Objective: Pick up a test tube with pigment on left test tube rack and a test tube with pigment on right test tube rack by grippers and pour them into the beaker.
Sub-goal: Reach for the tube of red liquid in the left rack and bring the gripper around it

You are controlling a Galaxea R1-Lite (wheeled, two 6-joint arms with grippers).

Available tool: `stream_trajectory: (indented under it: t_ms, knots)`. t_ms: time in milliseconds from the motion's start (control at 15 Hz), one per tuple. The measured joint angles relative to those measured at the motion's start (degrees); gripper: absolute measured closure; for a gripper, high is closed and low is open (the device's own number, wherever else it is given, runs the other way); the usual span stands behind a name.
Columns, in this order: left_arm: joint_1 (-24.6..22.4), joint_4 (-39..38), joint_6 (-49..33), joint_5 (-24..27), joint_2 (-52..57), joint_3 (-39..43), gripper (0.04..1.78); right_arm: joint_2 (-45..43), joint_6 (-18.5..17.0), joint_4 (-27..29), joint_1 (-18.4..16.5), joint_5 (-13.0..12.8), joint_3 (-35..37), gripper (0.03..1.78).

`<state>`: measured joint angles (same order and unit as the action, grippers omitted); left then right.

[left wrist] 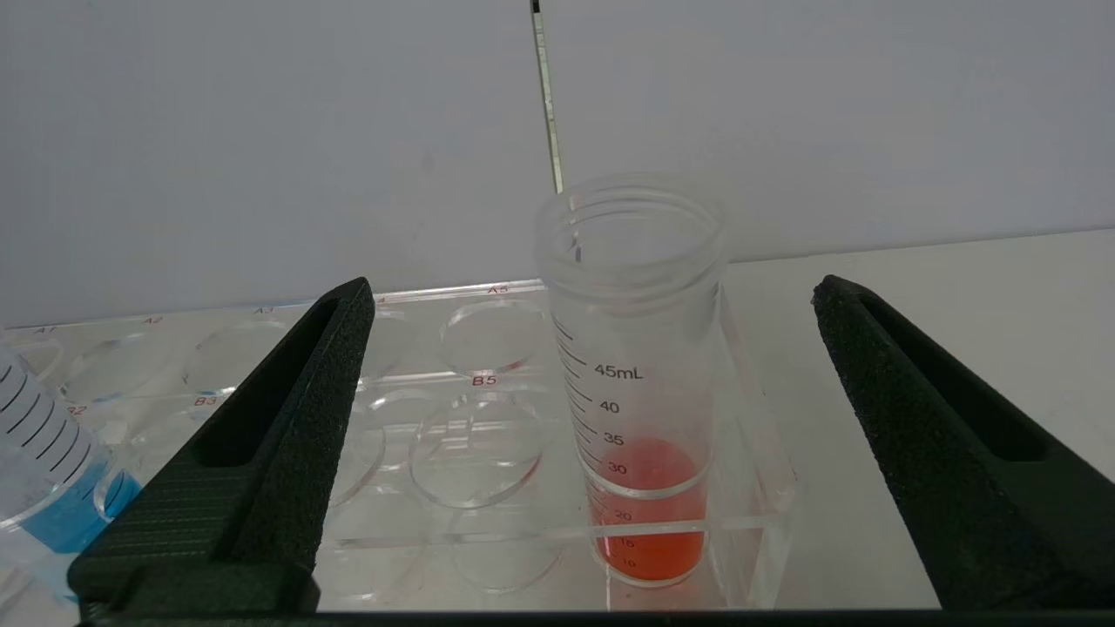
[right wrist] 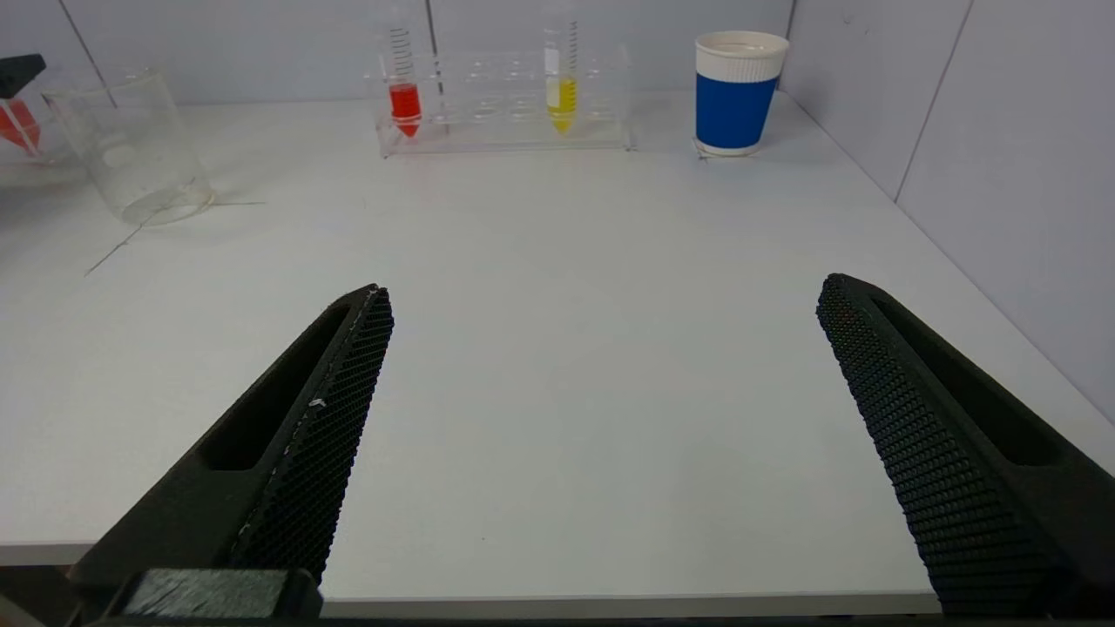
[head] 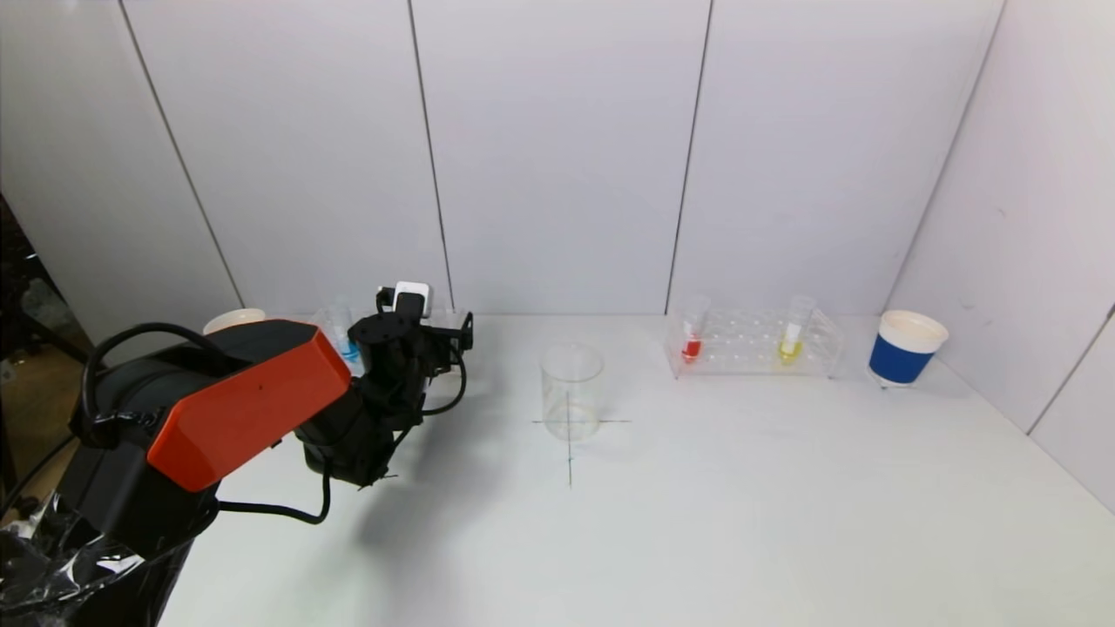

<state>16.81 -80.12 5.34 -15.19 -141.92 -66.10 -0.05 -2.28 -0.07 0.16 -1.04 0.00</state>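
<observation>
Red-pigment tube (left wrist: 640,409) upright in left rack (left wrist: 488,435), between spread left gripper (left wrist: 592,296) fingers, untouched.

White table (head: 697,522) bears beaker (head: 571,392), two racks (head: 753,344), paper cups (head: 906,348).

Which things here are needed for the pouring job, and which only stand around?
For the job:
- left rack, red tube, blue tube
- right rack, red tube, yellow tube
- beaker
- left claw, open around the left rack's red tube
- right claw, open, parked

Standing around:
- blue paper cup
- white cup
</observation>
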Motion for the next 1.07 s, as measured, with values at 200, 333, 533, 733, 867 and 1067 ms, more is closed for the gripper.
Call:
stream_trajectory:
  t_ms: [200,333,533,733,867,1067]
  knots:
    - [-0.1,0.0,0.0,0.0,0.0,-0.1,0.06,0.0,0.0,0.0,0.0,0.0,0.0,0.04]
    - [-0.1,0.0,0.0,0.0,0.0,-0.3,0.06,0.0,0.0,0.0,0.0,0.0,0.0,0.04]
    - [-0.2,0.0,0.0,0.1,0.0,-0.4,0.06,0.0,0.0,0.0,0.0,0.0,0.0,0.04]
    - [-0.2,0.0,0.0,0.0,0.0,-0.4,0.06,0.0,0.0,0.0,0.0,0.0,0.0,0.04]
    - [-0.2,0.0,0.0,0.1,0.0,-0.4,0.06,0.0,0.0,0.0,0.0,0.0,0.0,0.04]
    - [-0.2,0.0,0.0,0.1,0.0,-0.4,0.18,0.0,0.0,0.0,0.0,0.0,0.0,0.04]
